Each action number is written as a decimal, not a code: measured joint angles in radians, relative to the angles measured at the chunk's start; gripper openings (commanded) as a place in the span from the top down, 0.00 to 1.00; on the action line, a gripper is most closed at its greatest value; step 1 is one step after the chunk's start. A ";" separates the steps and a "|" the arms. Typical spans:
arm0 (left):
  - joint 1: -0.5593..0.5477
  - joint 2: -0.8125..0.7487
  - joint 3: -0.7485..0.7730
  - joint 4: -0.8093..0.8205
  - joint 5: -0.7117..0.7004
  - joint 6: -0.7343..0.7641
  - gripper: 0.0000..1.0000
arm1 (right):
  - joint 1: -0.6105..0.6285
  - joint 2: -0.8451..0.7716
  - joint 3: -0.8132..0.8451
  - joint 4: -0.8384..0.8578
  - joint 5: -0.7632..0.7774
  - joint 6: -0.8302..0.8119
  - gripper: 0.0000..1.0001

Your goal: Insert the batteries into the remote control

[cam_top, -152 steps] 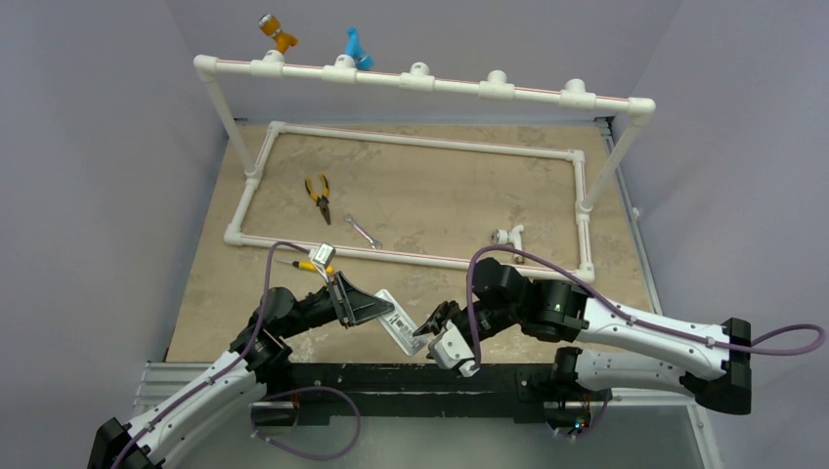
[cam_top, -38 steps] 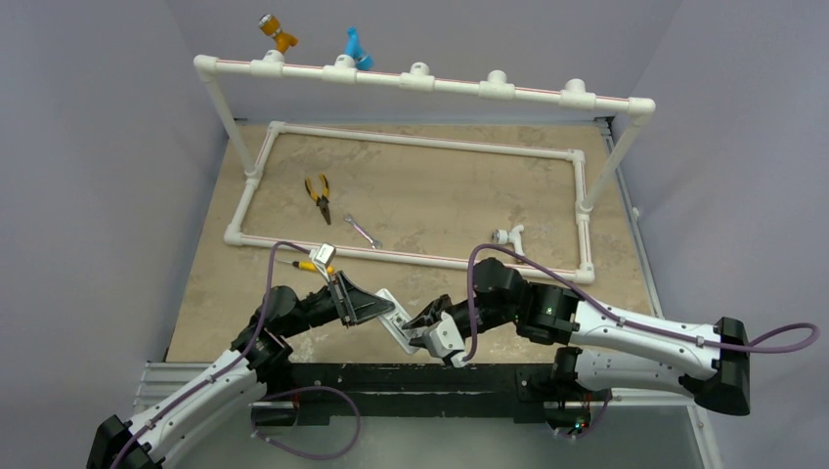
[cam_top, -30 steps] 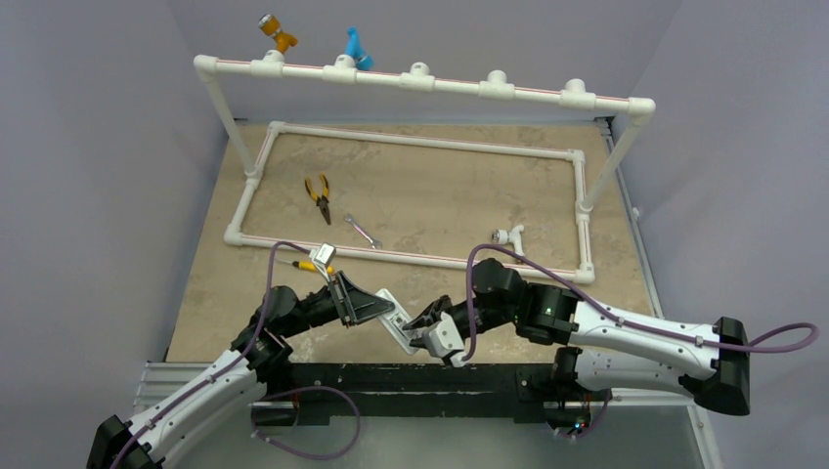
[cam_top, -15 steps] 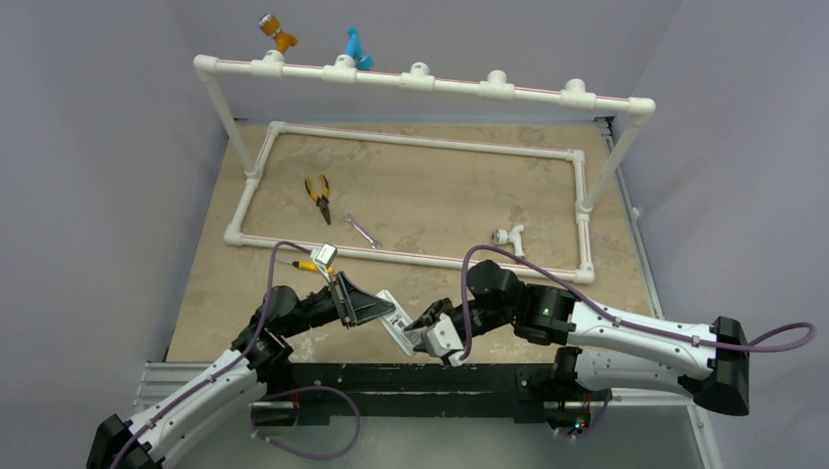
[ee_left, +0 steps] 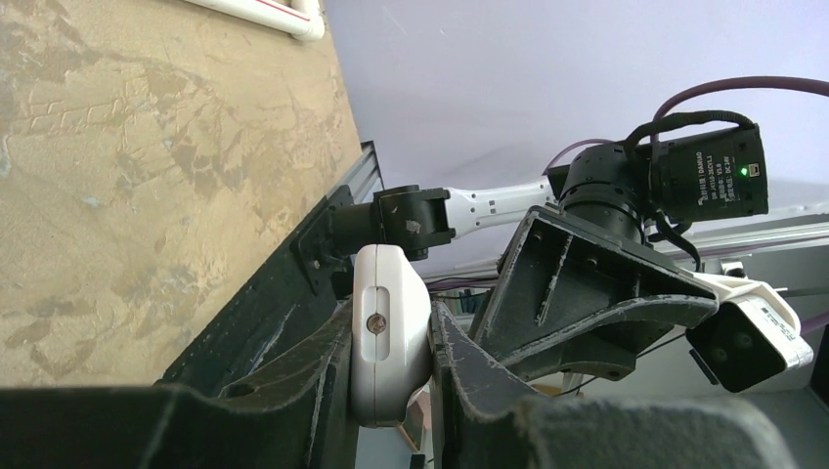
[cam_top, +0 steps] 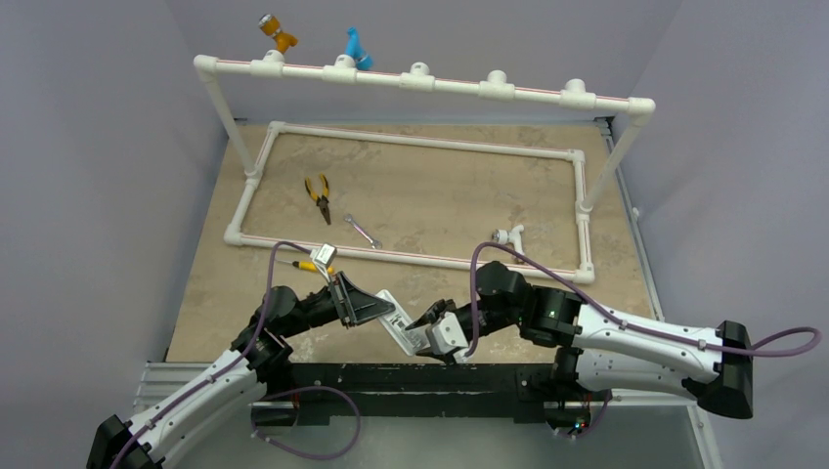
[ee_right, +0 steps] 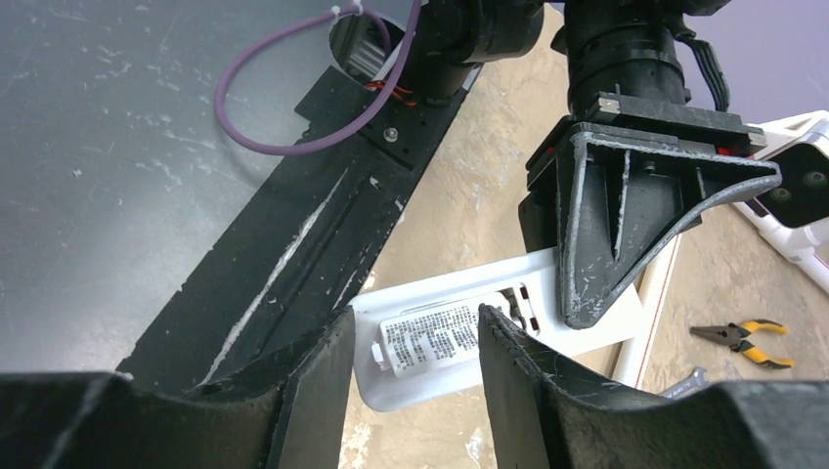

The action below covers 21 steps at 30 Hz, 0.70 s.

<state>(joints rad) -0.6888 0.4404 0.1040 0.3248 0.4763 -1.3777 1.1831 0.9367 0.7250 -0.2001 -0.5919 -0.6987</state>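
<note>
The left claw (cam_top: pixel 384 313) pinches the remote control (cam_top: pixel 405 330) over the worktop's (cam_top: pixel 440 186) near edge. The right wrist view shows the right claw (ee_right: pixel 413 322) spread, the remote's labelled back in the gap; the left claw half covers the compartment (ee_right: pixel 518 305), batteries not discernible.

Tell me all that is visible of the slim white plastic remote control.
The slim white plastic remote control is held tilted above the tan table, back side up. The back shows a printed label and a recessed slot. The left hand clamps one rounded end; the open right hand straddles the other end.
</note>
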 measured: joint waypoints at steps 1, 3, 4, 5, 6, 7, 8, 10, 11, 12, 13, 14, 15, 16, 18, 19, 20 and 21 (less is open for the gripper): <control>0.000 0.000 0.000 0.000 0.000 0.000 1.00 | 0.000 -0.003 0.000 0.002 -0.001 0.006 0.52; 0.000 0.002 0.000 0.000 0.000 0.000 1.00 | 0.000 -0.017 0.000 0.002 -0.002 0.015 0.52; 0.000 0.004 0.000 0.001 0.000 0.000 1.00 | 0.000 -0.024 0.000 0.002 -0.001 0.015 0.52; 0.000 0.006 0.000 0.002 0.000 0.000 1.00 | 0.000 -0.031 0.000 -0.001 -0.001 0.014 0.52; 0.000 0.009 0.000 0.002 0.000 0.000 1.00 | 0.000 -0.037 0.000 -0.006 -0.001 0.010 0.51; 0.000 0.012 0.000 0.002 0.000 0.000 1.00 | 0.000 -0.042 0.000 -0.015 0.000 0.005 0.51; 0.000 0.013 0.000 0.002 0.000 0.000 1.00 | 0.000 -0.042 0.000 -0.022 0.000 0.000 0.51; 0.000 0.013 0.000 0.003 0.000 0.000 1.00 | 0.000 -0.040 0.000 -0.043 0.002 -0.014 0.51; 0.000 0.013 0.000 0.003 0.000 0.000 1.00 | 0.000 -0.039 0.000 -0.056 0.005 -0.024 0.51; 0.000 0.013 0.000 0.003 0.000 0.000 1.00 | 0.000 -0.038 0.000 -0.069 0.007 -0.033 0.51; 0.000 0.013 0.000 0.003 0.000 0.000 1.00 | 0.000 -0.036 0.000 -0.076 0.008 -0.040 0.51; 0.000 0.013 0.000 0.003 0.000 0.000 1.00 | 0.000 -0.032 0.000 -0.083 0.011 -0.048 0.51; 0.000 0.013 0.000 0.003 0.000 0.000 1.00 | 0.000 -0.026 0.000 -0.088 0.017 -0.055 0.51; 0.000 0.014 0.000 0.003 0.000 0.000 1.00 | 0.000 -0.019 0.000 -0.091 0.024 -0.063 0.51; 0.000 0.015 0.000 0.003 0.000 0.000 1.00 | 0.000 -0.006 0.000 -0.093 0.033 -0.077 0.51; 0.000 0.017 0.000 0.003 0.000 0.000 1.00 | 0.000 0.000 0.000 -0.093 0.035 -0.082 0.52; 0.000 0.018 0.000 0.003 0.000 0.000 1.00 | 0.000 0.005 0.000 -0.092 0.041 -0.087 0.52; 0.000 0.018 0.000 0.003 0.000 0.000 1.00 | 0.000 0.008 0.000 -0.091 0.047 -0.090 0.52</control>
<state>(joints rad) -0.6888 0.4587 0.1040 0.3275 0.4763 -1.3781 1.1835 0.9447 0.7246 -0.2909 -0.5446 -0.7883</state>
